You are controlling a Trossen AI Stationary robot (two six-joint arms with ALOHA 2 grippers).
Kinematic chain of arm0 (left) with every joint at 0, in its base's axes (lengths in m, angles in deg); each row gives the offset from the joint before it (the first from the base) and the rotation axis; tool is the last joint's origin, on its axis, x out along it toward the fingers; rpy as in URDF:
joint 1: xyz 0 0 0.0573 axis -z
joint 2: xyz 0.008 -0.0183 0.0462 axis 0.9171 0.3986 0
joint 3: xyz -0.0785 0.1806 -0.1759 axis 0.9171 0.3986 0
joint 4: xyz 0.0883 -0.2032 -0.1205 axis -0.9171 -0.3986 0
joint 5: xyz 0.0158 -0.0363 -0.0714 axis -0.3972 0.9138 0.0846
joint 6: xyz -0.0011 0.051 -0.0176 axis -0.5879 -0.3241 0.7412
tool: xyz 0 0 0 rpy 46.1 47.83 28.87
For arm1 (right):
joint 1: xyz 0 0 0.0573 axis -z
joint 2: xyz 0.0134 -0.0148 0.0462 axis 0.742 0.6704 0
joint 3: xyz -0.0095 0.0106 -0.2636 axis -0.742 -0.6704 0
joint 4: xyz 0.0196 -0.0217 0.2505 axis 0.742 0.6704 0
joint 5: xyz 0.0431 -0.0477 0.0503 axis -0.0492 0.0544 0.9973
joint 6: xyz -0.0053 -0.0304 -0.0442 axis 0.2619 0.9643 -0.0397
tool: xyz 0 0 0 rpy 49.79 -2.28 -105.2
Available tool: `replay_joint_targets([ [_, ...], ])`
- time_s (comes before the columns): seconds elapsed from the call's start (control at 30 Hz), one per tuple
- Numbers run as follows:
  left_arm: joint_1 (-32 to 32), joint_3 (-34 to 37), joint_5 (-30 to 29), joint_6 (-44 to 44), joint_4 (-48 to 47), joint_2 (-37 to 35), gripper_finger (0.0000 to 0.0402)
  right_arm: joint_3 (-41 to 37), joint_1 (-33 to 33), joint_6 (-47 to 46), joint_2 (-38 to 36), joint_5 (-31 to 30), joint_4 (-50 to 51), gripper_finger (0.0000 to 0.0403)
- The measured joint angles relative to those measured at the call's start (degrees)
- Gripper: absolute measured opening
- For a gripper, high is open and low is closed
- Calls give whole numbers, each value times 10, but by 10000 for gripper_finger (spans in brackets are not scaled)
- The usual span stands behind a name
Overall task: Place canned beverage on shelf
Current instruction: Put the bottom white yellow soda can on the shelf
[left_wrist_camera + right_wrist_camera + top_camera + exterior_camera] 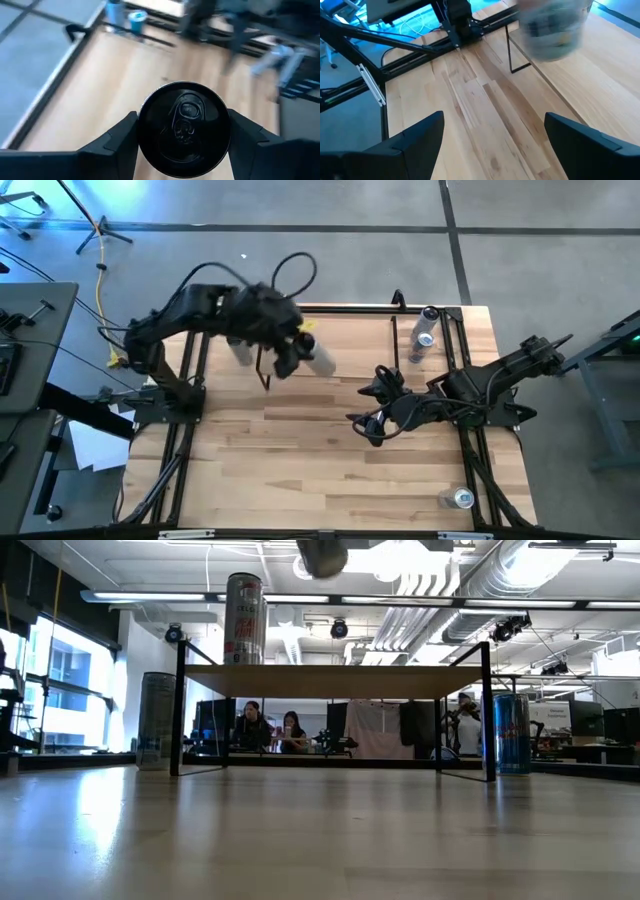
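A: Which step is this?

B: The carry, I'd say. The left gripper (182, 131) has its fingers clamped on either side of a dark can (183, 129), seen top-down in the left wrist view with its pull tab facing the camera. In the high view that can (318, 360) hangs above the shelf (330, 340) at about 11 o'clock on the counter (330, 470).

A: Is anything on the shelf already?

B: Two tall silver cans stand upright on the wood top toward one end, per the low view. The carried can (321, 556) shows at the top edge there, well clear of the shelf (335, 680).

A: And the right arm?

B: Waiting near the middle of the counter, at about 3 o'clock. The right gripper (492, 140) has its fingers wide apart and holds nothing.

A: What does the next move call for?

B: Probably lowering the can straight down onto bare wood beside the silver ones, keeping it upright and clear of its neighbours, then parting the fingers only once the base rests flat.
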State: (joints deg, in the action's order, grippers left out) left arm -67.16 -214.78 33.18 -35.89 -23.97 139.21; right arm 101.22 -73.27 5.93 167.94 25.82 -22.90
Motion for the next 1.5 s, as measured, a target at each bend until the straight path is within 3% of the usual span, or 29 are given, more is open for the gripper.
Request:
replay_joint_targets([
  [0.7,-110,6,-11,-24,-74,62,196,0,0,-1,1,-28,-3,330],
  [1.1,-124,6,37,-50,-105,110,197,-1,7,-8,1,-31,-3,330],
  [1.5,-123,2,31,-23,-108,113,209,-1,7,-12,1,-31,-3,330],
])
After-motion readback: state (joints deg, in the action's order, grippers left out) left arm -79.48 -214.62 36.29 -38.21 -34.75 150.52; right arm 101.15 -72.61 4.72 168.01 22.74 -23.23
